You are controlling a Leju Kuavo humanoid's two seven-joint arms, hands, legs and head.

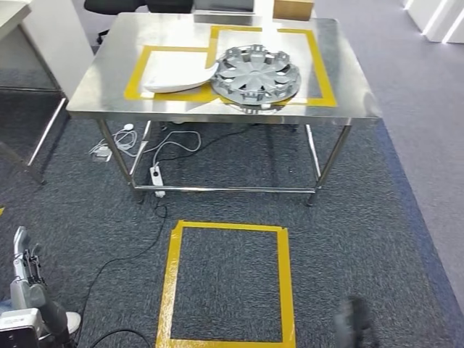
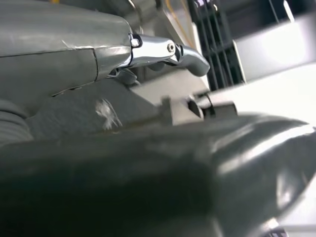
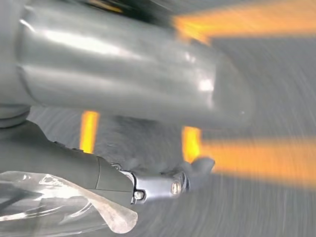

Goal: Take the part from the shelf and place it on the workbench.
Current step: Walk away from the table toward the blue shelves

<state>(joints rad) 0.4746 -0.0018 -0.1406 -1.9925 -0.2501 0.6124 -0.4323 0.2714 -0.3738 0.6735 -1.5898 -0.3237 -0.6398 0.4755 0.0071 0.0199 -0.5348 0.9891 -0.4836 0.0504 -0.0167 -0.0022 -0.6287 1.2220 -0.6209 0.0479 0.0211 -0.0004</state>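
The part (image 1: 256,76), a silver hubcap, lay on the workbench (image 1: 350,94) in the upper middle of the head view, across the inner edge of the right-hand yellow tape frame (image 1: 324,76) on the steel top. A white panel (image 1: 177,72) lay just left of it, their edges touching or nearly so.

My left hand (image 1: 25,283) showed in the lower left corner of the head view, low by the carpet, fingers pointing up. In its wrist view the thumb (image 2: 67,49) and a finger (image 2: 168,52) stretched out apart, with nothing between them. The floor behind my right hand (image 3: 123,98) was badly blurred in its wrist view; a finger (image 3: 164,185) reached out straight below the thumb, nothing gripped that I could make out.

A yellow tape square (image 1: 227,283) marked the carpet in the lower middle. Cables and a power strip (image 1: 156,176) lay under the bench.
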